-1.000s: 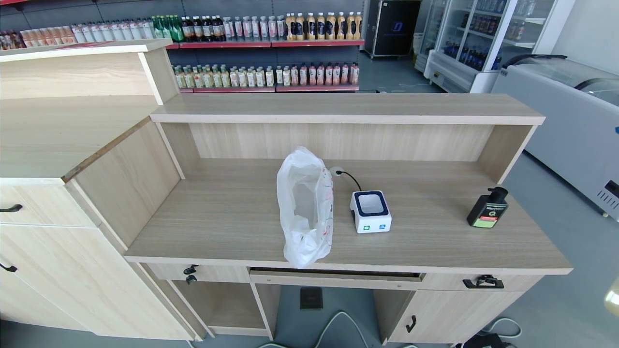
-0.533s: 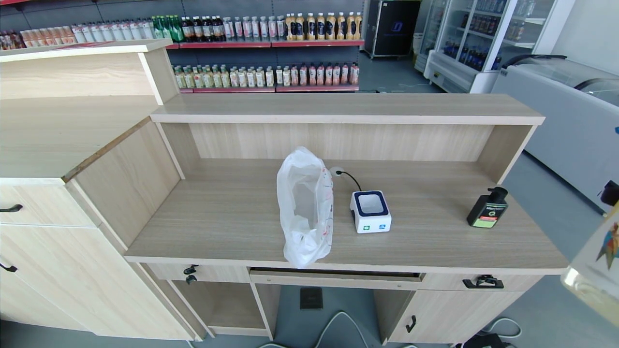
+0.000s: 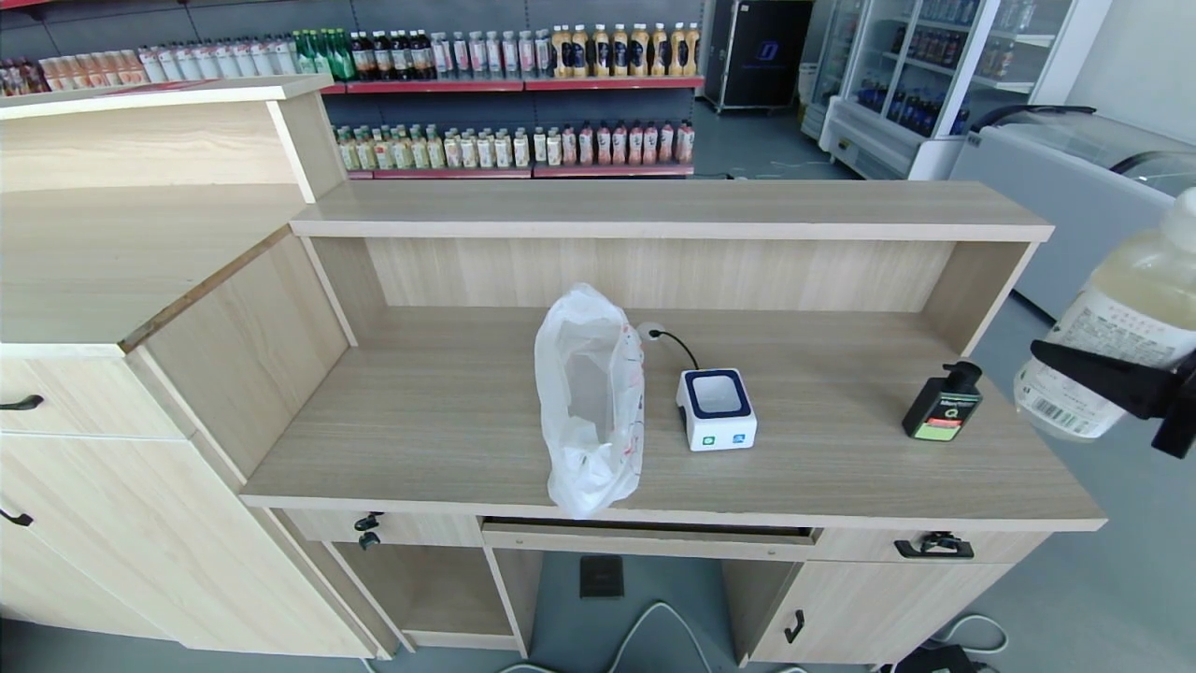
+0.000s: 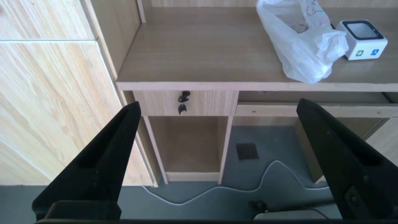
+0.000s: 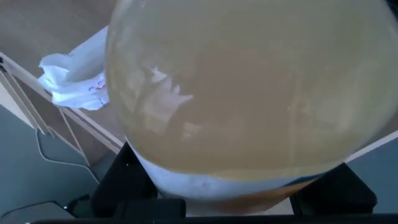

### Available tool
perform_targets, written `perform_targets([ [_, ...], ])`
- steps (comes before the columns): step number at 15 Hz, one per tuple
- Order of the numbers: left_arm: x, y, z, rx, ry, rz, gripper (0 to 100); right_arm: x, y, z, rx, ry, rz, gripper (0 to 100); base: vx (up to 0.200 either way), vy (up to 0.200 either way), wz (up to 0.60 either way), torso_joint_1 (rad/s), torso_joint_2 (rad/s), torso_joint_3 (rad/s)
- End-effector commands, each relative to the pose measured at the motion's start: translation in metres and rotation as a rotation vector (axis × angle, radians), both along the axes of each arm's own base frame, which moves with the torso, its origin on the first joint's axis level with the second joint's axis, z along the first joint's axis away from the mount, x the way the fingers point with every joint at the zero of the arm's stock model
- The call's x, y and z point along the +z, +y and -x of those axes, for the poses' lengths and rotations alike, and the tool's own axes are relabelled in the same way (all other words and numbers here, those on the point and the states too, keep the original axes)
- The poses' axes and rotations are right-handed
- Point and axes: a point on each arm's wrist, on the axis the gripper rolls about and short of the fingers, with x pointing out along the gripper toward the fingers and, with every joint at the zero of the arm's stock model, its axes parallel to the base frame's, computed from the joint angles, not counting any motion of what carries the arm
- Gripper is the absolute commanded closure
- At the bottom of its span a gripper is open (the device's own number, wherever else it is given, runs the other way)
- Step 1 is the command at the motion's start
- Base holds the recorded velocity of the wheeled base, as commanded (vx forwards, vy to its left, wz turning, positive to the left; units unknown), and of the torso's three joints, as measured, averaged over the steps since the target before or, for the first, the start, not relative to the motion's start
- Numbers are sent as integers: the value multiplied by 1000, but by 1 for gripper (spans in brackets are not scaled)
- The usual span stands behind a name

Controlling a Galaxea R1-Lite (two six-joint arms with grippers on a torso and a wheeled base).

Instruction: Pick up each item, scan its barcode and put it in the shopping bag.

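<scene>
Bottle (image 3: 1126, 299) clamped in right gripper (image 3: 1107, 379) off the right end of the table (image 3: 841, 467), apparently unscanned. To do: scanner (image 3: 716, 408) pass, drop into shopping bag (image 3: 589, 402), then pump bottle (image 3: 942, 404). Left gripper (image 4: 214, 158) spread apart, empty.

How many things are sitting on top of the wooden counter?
3. The shopping bag sits in the middle, the barcode scanner beside it, the black pump bottle near the right end. Something could be hidden inside the bag.
</scene>
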Motion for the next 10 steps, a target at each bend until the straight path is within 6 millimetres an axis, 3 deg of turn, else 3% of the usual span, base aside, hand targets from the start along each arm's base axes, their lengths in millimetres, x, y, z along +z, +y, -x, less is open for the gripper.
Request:
perform_targets([
  [1, 0, 0, 0, 0, 0, 1, 0, -23, -24, -22, -82, 37, 92, 100, 0, 0, 0, 0, 0, 0],
  [3, 0, 0, 0, 0, 0, 1, 0, -27, -51, -27, -133, -45, 344, 100, 0, 0, 0, 0, 0, 0],
  [4, 0, 0, 0, 0, 0, -1, 0, -29, -56, -27, -102, -62, 380, 100, 0, 0, 0, 0, 0, 0],
  [10, 0, 0, 0, 0, 0, -1, 0, -25, -65, -21, 102, -288, 656, 100, 0, 0, 0, 0, 0, 0],
])
